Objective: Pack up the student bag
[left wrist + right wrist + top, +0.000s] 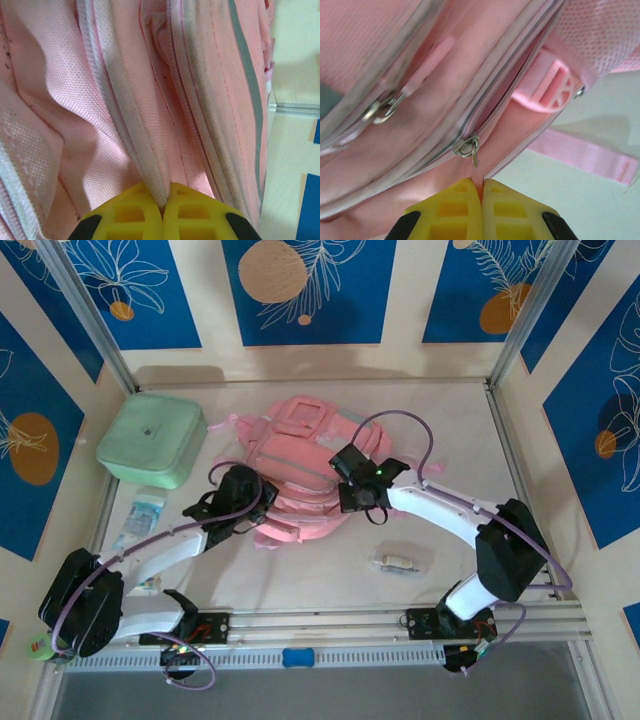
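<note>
Left claw is clamped on a fold of the bag, its yellow fingers pressed together over a ridge of white zip tape and pink cloth. Right claw is closed too, pinching a thin pink tab just below a metal slider. The bag lies slumped in the middle of the worktop, between the two arms. A mint box sits just beside it on the left, and a small packet lies near it at the right front.

I judge the right-hand hold to be the weakest point. The tab is narrow and only its end sits between the fingers, so a sharp pull could slip it free and leave the zip where it is. The left hold is on loose cloth, not on anything stiff. If the arms pull apart, the fold may simply stretch, and the whole soft bag may drag across the worktop instead of the slider running. Slack cloth beside the teeth could also be drawn into the slider and jam it. A dragged bag might push the box or ride over the packet. From the wrist views I cannot tell whether the compartment is open or closed at this spot.
</note>
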